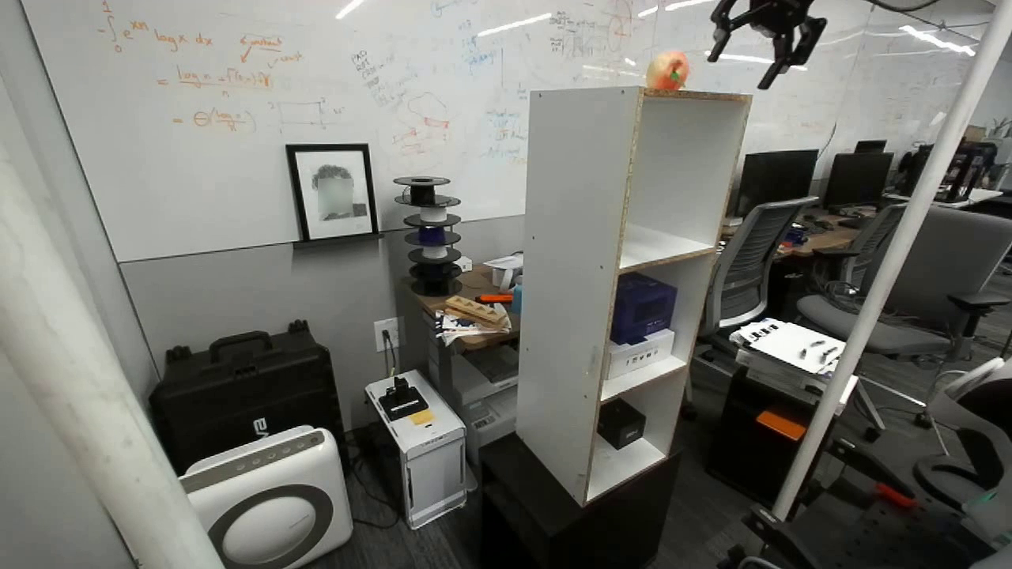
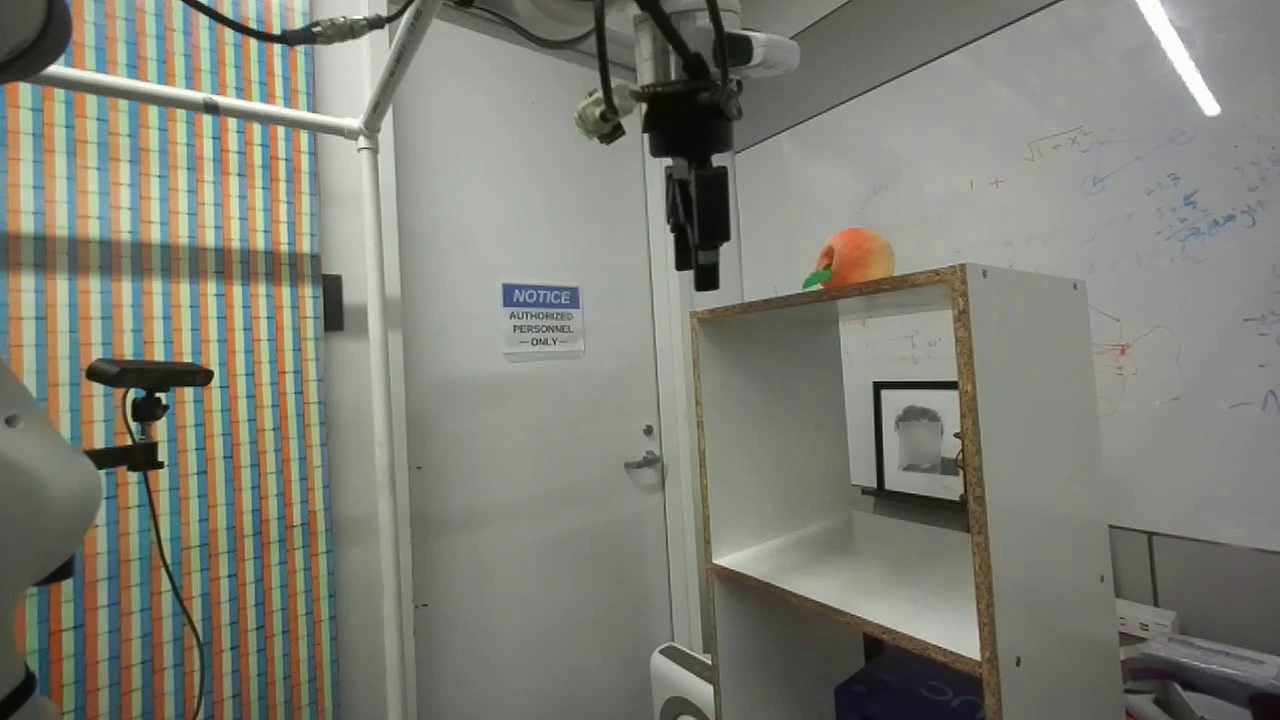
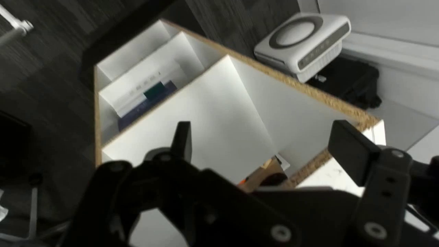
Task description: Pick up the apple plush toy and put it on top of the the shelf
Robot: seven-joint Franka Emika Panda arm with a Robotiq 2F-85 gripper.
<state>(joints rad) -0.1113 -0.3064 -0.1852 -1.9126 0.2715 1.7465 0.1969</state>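
Note:
The orange-red apple plush toy [image 1: 668, 71] with a green leaf rests on the flat top of the white shelf [image 1: 581, 276]. Both also show in an exterior view, the toy [image 2: 860, 256] on top of the shelf [image 2: 1040, 450]. My gripper [image 1: 740, 69] is open and empty, apart from the toy, above and beside the shelf top. It shows side-on in an exterior view [image 2: 695, 275]. In the wrist view my gripper's fingers [image 3: 262, 140] are wide apart with nothing between them. The shelf's open front [image 3: 284, 103] lies beyond them. The toy does not show in the wrist view.
A dark blue box [image 1: 647, 304] sits on a white box [image 1: 642, 353] in the middle compartment. A small black box [image 1: 621, 423] is in the bottom one. A white pole [image 1: 885, 261] stands in the foreground. A whiteboard [image 1: 458, 103] is behind the shelf.

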